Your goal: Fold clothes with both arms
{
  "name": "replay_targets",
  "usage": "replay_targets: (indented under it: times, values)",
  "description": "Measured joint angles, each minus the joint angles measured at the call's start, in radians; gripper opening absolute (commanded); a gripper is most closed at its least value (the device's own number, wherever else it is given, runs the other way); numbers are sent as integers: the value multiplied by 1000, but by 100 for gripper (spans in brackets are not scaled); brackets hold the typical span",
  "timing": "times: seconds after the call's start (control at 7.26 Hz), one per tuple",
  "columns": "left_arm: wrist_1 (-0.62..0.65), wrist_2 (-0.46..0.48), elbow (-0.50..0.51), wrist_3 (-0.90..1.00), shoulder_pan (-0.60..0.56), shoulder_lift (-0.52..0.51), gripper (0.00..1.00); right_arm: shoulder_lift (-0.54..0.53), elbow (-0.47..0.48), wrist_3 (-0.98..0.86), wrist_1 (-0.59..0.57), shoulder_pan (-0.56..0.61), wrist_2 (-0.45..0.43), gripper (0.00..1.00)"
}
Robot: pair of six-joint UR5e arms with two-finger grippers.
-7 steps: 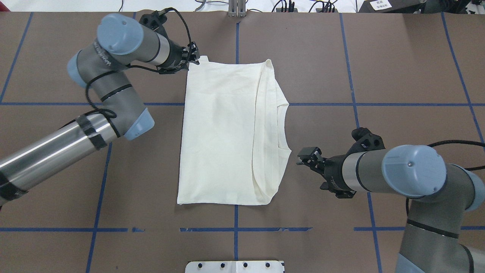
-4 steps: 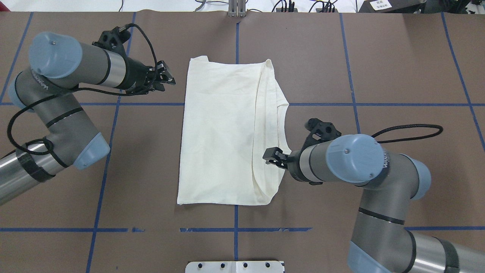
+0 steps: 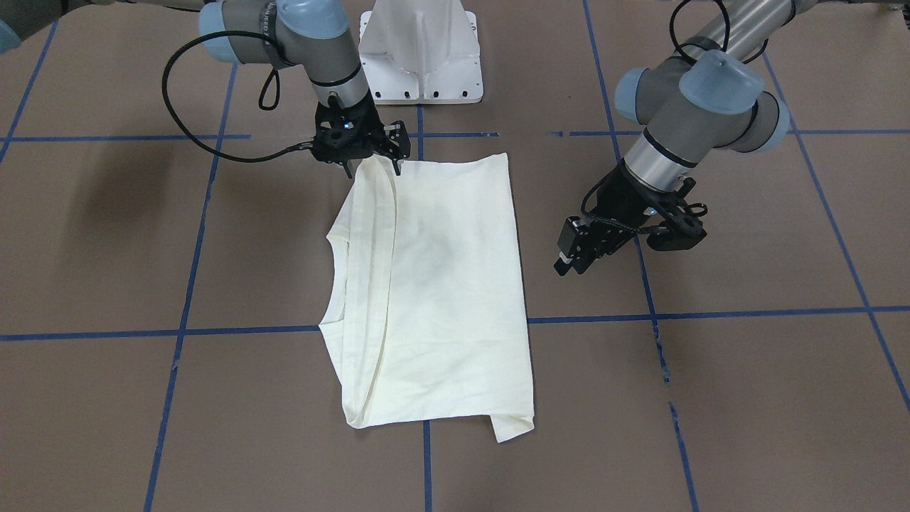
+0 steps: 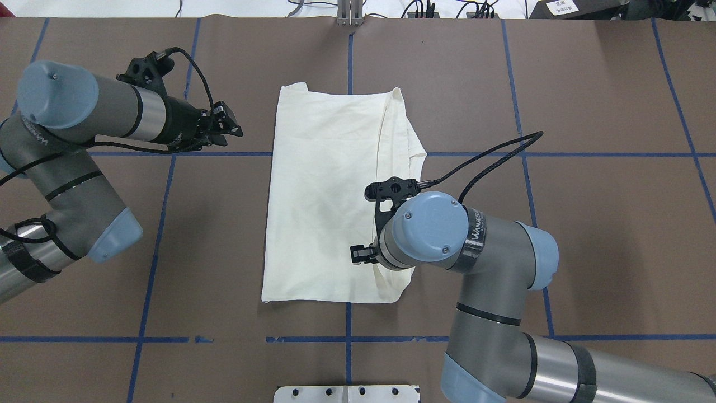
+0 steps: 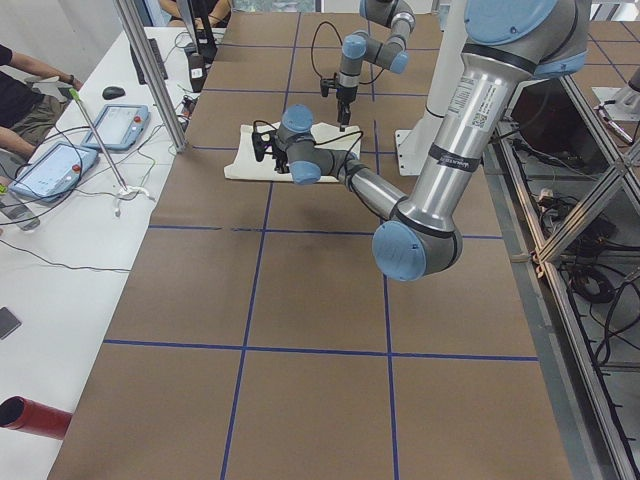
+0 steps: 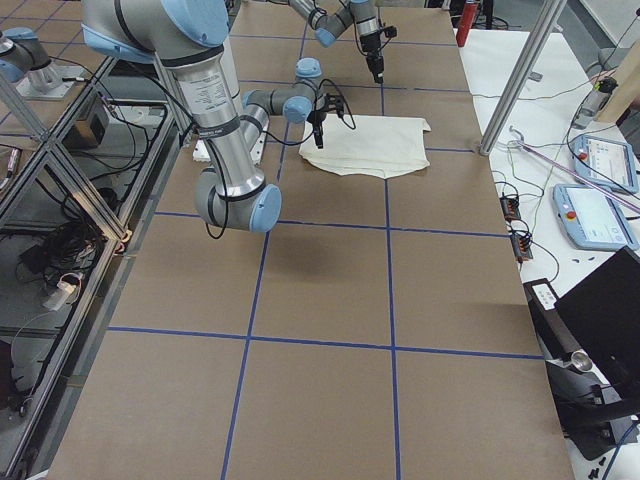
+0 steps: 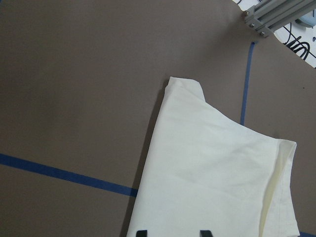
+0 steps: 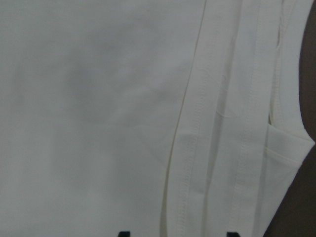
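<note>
The cream shirt [image 4: 324, 190] lies folded into a tall rectangle at mid-table, plain back up, print hidden; its collar and folded seams run along the right side [image 3: 359, 284]. My left gripper [image 4: 232, 127] is open and empty, left of the shirt's far left corner and apart from it [image 3: 569, 259]. Its wrist view shows that corner [image 7: 212, 173]. My right gripper [image 4: 358, 254] is open and hovers over the shirt's near right part, fingers pointing down [image 3: 373, 165]. Its wrist view is filled with cloth and seams [image 8: 98, 123]. I cannot tell whether it touches the cloth.
The brown table [image 4: 587, 101] has a blue tape grid. The white pedestal base [image 3: 419, 57] stands at the robot's edge. An aluminium post [image 4: 349, 14] and cables are at the far edge. Operators' tablets [image 5: 55, 165] lie on a side table.
My right arm swung left from beside the collar to over the shirt's near right part. My left gripper drew back from the shirt's far left corner, leftward and nearer the robot.
</note>
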Motion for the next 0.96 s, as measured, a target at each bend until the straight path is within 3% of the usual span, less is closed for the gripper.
replay_targets:
  times: [0.28, 0.55, 0.96]
  values:
    - [0, 0, 0, 0, 1, 1, 47, 6, -23, -101, -10, -30, -16, 48]
    - [0, 1, 4, -1, 3, 1, 47, 1, -36, -127, -12, -55, -33, 0]
    - [0, 2, 8, -1, 4, 1, 47, -5, -39, -156, -11, -62, -56, 0]
